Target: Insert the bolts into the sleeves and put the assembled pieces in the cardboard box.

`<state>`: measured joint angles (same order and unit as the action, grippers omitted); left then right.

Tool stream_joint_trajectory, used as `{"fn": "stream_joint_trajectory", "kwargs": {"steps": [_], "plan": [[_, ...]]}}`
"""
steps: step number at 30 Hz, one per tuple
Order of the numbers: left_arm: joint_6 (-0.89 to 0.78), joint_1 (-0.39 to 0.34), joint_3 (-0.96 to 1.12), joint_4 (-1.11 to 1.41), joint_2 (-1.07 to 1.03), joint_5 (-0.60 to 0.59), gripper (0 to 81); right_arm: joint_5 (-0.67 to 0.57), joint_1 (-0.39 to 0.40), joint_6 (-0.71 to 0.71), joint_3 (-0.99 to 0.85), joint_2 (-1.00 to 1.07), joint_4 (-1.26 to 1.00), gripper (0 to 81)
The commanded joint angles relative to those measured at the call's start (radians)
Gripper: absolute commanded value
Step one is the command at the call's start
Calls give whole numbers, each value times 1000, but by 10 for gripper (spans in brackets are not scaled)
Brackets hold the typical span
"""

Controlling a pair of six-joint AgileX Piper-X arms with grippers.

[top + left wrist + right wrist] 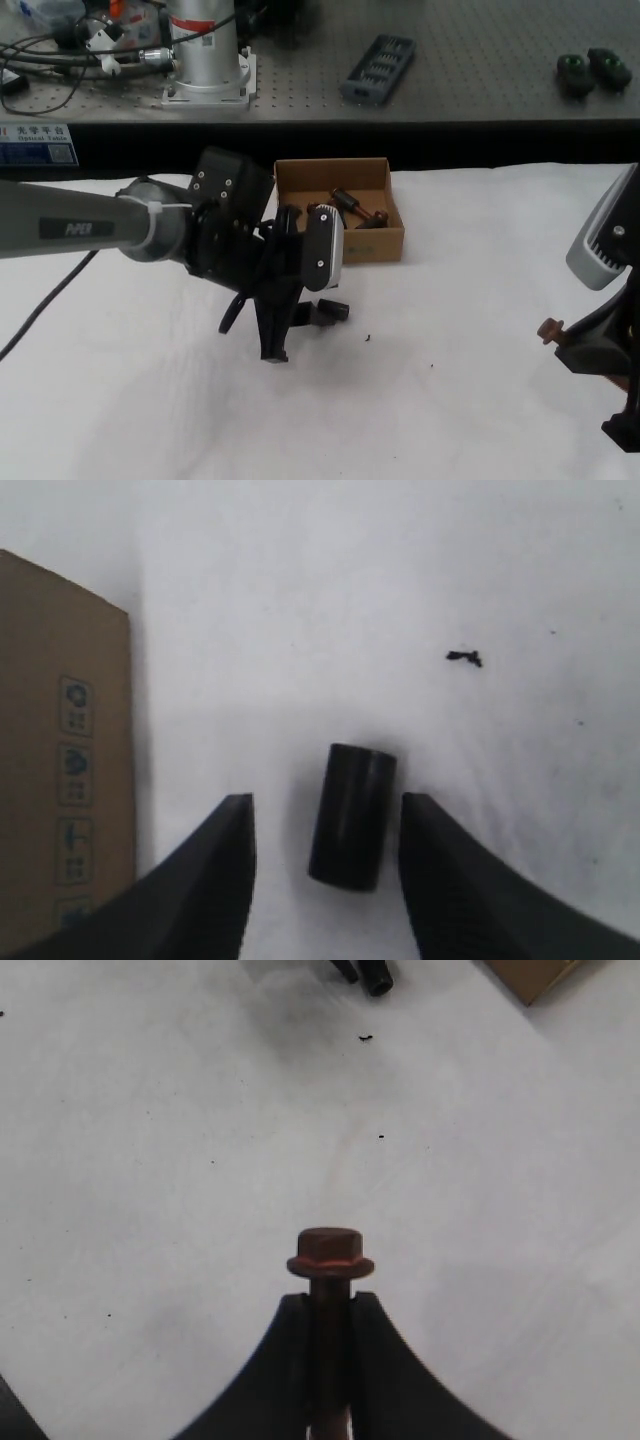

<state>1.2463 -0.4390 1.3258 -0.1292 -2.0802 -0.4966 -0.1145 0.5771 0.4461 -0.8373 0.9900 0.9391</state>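
Left wrist view is showing our left pincer (325, 805) standing apart, its fingers straddling the black sleeve (352, 815), which is lying untouched on the white desk (400, 600). We are judging this to be the sleeve grasp. We should be closing centred on its curved sides, so that it is not rolling or tipping away. In the high view the cardboard box (370, 248) is sitting at one o'clock from that sleeve, nearby. Our right pincer (328, 1310) is clamped on the bolt (330, 1258), head outward, hanging at four o'clock.
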Motion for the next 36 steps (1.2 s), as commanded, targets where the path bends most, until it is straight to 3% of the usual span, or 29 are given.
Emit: {"fn": "stream_joint_trajectory", "kwargs": {"steps": [1,14,17,31,33,36], "plan": [[12,-4,34,4,-19,-4,335,-15,-7,-4,-3,-11,-7,28],[2,-4,35,-132,-29,-81,335,-15,-7,-4,-3,-11,-10,28],[2,-4,35,-139,-29,-97,300,-15,-7,-4,-3,-11,-10,28],[8,-8,35,-137,-68,-58,279,-15,-7,-4,-3,-11,-10,28],[-17,-8,35,-137,-68,-18,243,-15,-7,-4,-3,-11,-10,28],[-36,-8,35,-137,-68,31,111,-15,-7,-4,-3,-11,-10,28]]}}
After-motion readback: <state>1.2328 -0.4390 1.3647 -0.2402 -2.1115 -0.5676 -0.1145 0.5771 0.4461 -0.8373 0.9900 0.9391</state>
